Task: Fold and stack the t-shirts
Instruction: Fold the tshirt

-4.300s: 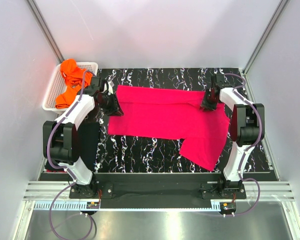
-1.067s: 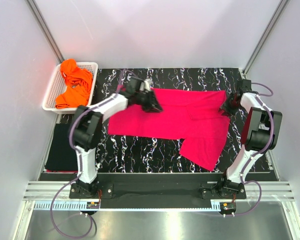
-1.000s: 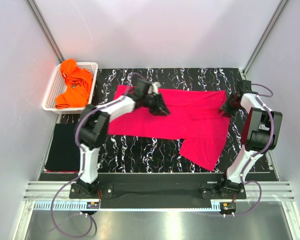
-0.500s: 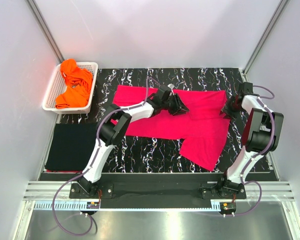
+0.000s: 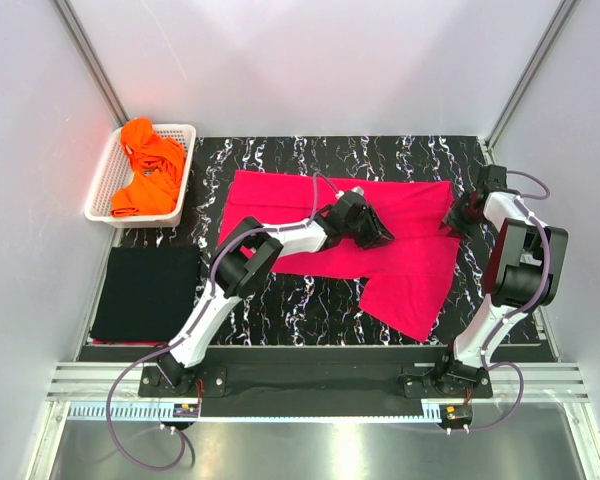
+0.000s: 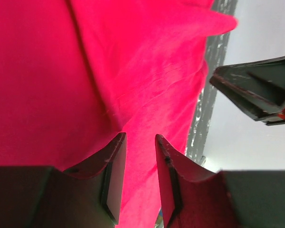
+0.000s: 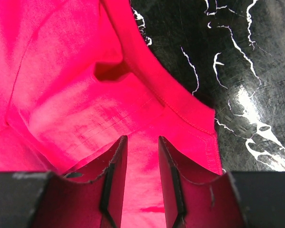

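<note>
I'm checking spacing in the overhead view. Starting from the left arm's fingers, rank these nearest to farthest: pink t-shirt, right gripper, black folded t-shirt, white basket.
1. pink t-shirt, right under the left gripper.
2. right gripper, at the shirt's right edge.
3. black folded t-shirt, near-left corner, and white basket, far-left corner: too close to call.

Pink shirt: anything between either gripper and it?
Nothing visible. The left gripper sits over the middle of the pink shirt, and the right gripper is at its right edge. Both wrist views show only pink cloth directly ahead.
</note>
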Controlling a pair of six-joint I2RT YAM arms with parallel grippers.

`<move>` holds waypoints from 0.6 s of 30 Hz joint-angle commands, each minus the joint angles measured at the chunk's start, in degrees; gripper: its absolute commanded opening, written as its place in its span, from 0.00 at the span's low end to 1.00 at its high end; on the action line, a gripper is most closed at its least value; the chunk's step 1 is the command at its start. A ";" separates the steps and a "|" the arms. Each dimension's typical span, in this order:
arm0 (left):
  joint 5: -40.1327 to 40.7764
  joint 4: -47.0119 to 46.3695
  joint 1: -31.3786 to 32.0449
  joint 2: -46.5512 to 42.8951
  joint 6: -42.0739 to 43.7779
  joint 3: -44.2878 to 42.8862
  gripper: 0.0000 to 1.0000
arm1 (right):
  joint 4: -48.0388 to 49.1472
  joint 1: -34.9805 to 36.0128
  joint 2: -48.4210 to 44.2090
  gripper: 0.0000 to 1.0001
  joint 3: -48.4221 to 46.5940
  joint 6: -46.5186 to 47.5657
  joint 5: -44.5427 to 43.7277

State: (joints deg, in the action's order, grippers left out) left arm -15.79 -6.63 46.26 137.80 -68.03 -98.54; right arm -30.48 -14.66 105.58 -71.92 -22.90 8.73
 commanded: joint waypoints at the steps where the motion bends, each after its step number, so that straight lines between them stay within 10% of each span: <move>1: 3.84 -2.60 -0.38 0.63 -0.70 -2.27 0.34 | 1.74 -0.20 -2.75 0.39 0.55 0.75 1.11; 18: 4.72 3.47 -0.38 0.90 -1.49 -3.06 0.40 | 2.44 -0.90 -2.49 0.39 1.17 0.83 0.85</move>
State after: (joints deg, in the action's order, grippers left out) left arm -12.73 -4.45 46.13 138.39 -69.56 -99.61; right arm -29.58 -14.85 105.49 -70.37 -22.87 9.15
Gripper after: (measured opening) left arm 0.397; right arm 0.393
